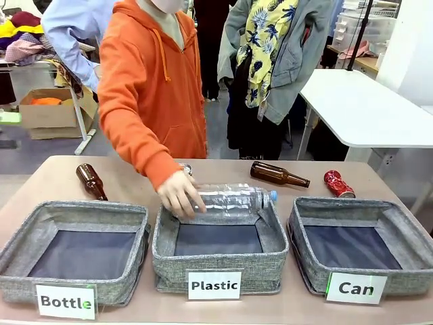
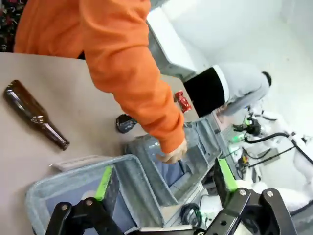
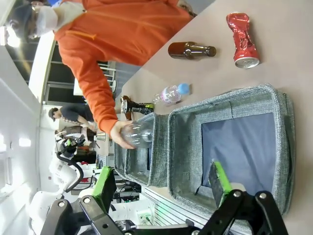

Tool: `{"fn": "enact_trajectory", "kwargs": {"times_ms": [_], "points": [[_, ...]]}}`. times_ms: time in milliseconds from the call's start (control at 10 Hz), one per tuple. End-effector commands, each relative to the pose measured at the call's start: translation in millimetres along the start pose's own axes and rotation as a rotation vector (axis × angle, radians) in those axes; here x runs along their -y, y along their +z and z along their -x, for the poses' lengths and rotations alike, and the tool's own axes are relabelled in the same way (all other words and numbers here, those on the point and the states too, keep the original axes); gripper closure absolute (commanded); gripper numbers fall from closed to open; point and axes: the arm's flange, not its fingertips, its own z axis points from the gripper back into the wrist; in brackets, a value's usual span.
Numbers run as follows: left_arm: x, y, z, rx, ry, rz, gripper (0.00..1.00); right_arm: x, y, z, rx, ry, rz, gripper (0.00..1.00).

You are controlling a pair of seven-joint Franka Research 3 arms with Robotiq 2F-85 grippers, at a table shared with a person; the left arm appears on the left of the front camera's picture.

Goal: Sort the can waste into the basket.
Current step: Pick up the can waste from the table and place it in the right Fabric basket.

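The crushed red can (image 1: 338, 184) lies on the table just behind the grey basket labelled "Can" (image 1: 306, 261) at the right. In the right wrist view the red can (image 3: 242, 39) is beyond that basket (image 3: 183, 147), and my right gripper (image 3: 161, 183) hangs open above the basket's near side, holding nothing. The black can (image 1: 185, 168) stands mid-table, mostly hidden behind the person's hand; the left wrist view shows this black can (image 2: 125, 123) and the red can (image 2: 183, 101) farther off. My left gripper (image 2: 165, 178) is open over the Bottle bin (image 2: 54, 182).
A person in an orange hoodie holds a clear plastic bottle (image 1: 230, 198) over the far rim of the Plastic bin (image 1: 220, 265). Brown glass bottles lie at the left (image 1: 91, 181) and right of middle (image 1: 279, 175). The Bottle bin (image 1: 20, 288) stands at the left.
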Motion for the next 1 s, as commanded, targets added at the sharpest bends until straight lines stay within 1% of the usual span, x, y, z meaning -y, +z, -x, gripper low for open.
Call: {"fn": "enact_trajectory", "kwargs": {"times_ms": [0, 100, 200, 400, 500, 700, 800, 900], "points": [[-20.4, 20.8, -10.8, 0.031, 0.044, -0.020, 0.00, 1.4, -0.1, -2.8, 0.020, 0.027, -0.028, 0.00], [-28.8, 43.4, -6.8, 0.082, 0.073, -0.027, 0.00, 1.4, -0.1, -2.8, 0.020, 0.027, -0.028, 0.00], [-39.7, 75.7, 6.4, 0.171, 0.112, -0.034, 0.00, 1.4, -0.1, -2.8, 0.020, 0.027, -0.028, 0.00], [-59.5, 133.6, 51.9, 0.365, 0.218, -0.047, 0.00, 1.4, -0.1, -2.8, 0.020, 0.027, -0.028, 0.00], [-63.5, 142.1, 60.6, 0.387, 0.226, -0.047, 0.00, 1.4, -0.1, -2.8, 0.020, 0.027, -0.028, 0.00], [-65.5, 135.7, 61.2, 0.353, 0.240, -0.053, 0.00, 1.4, -0.1, -2.8, 0.020, 0.027, -0.028, 0.00], [-62.4, 124.3, 51.8, 0.316, 0.219, -0.067, 0.00, 1.4, -0.1, -2.8, 0.020, 0.027, -0.028, 0.00], [-54.0, 100.0, 37.4, 0.223, 0.165, -0.072, 0.00, 1.4, -0.1, -2.8, 0.020, 0.027, -0.028, 0.00]]}}
